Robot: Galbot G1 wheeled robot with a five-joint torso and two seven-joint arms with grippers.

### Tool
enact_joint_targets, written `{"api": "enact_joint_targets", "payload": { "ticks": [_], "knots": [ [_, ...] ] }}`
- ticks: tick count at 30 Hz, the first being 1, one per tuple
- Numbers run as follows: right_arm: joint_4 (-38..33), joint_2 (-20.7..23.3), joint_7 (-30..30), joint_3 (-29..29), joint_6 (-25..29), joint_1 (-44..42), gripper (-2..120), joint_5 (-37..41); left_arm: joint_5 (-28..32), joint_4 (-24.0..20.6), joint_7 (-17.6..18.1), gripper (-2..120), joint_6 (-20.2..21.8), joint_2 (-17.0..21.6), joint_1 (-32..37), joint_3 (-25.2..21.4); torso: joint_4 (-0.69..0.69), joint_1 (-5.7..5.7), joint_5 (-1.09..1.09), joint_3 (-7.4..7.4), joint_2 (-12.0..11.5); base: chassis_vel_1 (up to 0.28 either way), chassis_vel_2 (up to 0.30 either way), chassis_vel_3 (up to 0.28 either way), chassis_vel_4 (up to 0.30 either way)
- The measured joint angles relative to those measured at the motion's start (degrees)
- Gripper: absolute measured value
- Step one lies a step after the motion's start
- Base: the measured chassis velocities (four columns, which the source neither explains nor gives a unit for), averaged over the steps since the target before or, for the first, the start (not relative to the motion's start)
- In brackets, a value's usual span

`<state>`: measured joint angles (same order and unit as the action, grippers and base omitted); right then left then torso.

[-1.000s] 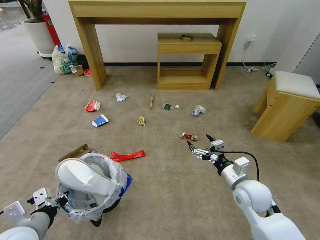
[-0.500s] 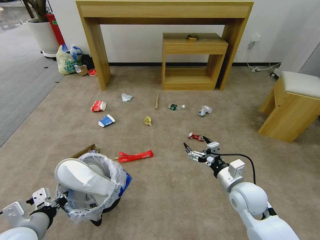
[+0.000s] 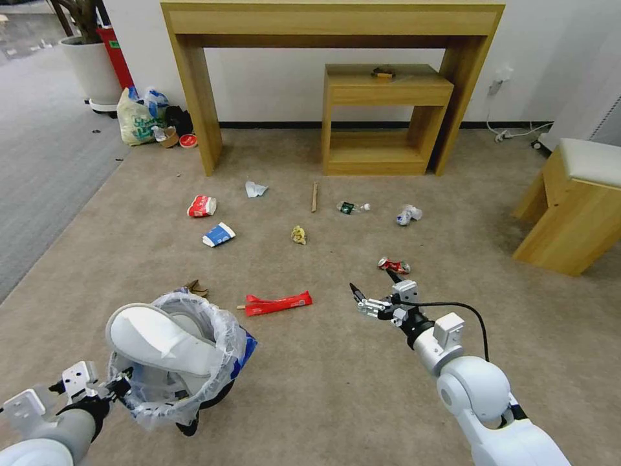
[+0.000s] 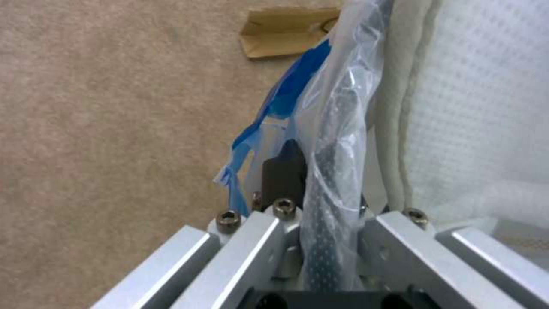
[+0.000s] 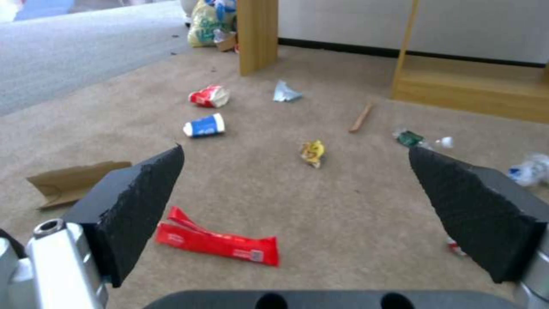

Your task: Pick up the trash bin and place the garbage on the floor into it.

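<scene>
The black trash bin [image 3: 207, 395], lined with a clear bag, hangs at lower left with a white slipper [image 3: 155, 336] inside. My left gripper [image 3: 119, 388] is shut on its rim [image 4: 334, 141]. My right gripper [image 3: 371, 280] is open above the beige floor [image 3: 336, 382], between the red wrapper [image 3: 278, 303] and the crushed can [image 3: 394, 265]. In the right wrist view the wrapper [image 5: 220, 242] lies just ahead of the left pad [image 5: 143, 201]. Farther off lie a red cup [image 3: 202, 206], a blue-white cup [image 3: 218, 234], yellow paper [image 3: 298, 234], a stick [image 3: 314, 196] and bottles [image 3: 351, 207].
A wooden console table [image 3: 194, 97] and a low shelf unit [image 3: 381, 123] stand against the far wall. A padded stool [image 3: 582, 207] is at right. A pale-yellow shopping bag [image 3: 137, 120] and a planter [image 3: 90, 65] sit at back left by the grey carpet [image 3: 45, 175]. Cardboard [image 3: 196, 287] lies behind the bin.
The camera has turned left, so the whole scene has shifted right. My right gripper, still open, has swung left from the can toward the red wrapper. The left gripper still holds the bin.
</scene>
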<state>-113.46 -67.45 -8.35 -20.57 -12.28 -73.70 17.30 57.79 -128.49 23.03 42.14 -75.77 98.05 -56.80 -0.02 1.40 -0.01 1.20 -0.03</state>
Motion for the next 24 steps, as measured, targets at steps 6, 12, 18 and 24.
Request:
{"api": "enact_joint_targets", "payload": {
  "ticks": [6, 12, 18, 24],
  "knots": [
    [0.2, -0.4, 0.0, 0.4, 0.1, 0.1, 100, -0.4, 0.0, 0.0, 0.2, 0, 0.0, -0.1, 0.0, 0.1, 0.01, 0.0, 0.0, 0.0, 0.0, 0.141, 0.151, -0.124, -0.137],
    [0.4, -0.9, 0.0, 1.0, 0.1, 0.1, 100, -0.9, 0.2, 0.0, 0.4, 0, 0.0, 0.1, -0.1, -0.3, 0.0, 0.0, 0.0, 0.0, 0.0, 0.142, 0.145, -0.146, -0.137],
    [0.6, -1.2, 0.0, 1.8, 0.1, 0.1, 100, -1.3, 0.4, 0.0, 0.5, 0, 0.0, 0.1, 0.0, -0.5, 0.0, 0.0, -0.01, 0.0, 0.0, 0.132, 0.139, -0.141, -0.133],
    [0.6, -1.2, 0.0, 1.9, 0.1, 0.0, 100, -1.4, 0.4, 0.0, 0.4, 0, 0.0, 0.1, 0.0, -0.6, 0.0, 0.0, -0.01, 0.0, 0.0, 0.137, 0.135, -0.142, -0.138]
  ]
}}
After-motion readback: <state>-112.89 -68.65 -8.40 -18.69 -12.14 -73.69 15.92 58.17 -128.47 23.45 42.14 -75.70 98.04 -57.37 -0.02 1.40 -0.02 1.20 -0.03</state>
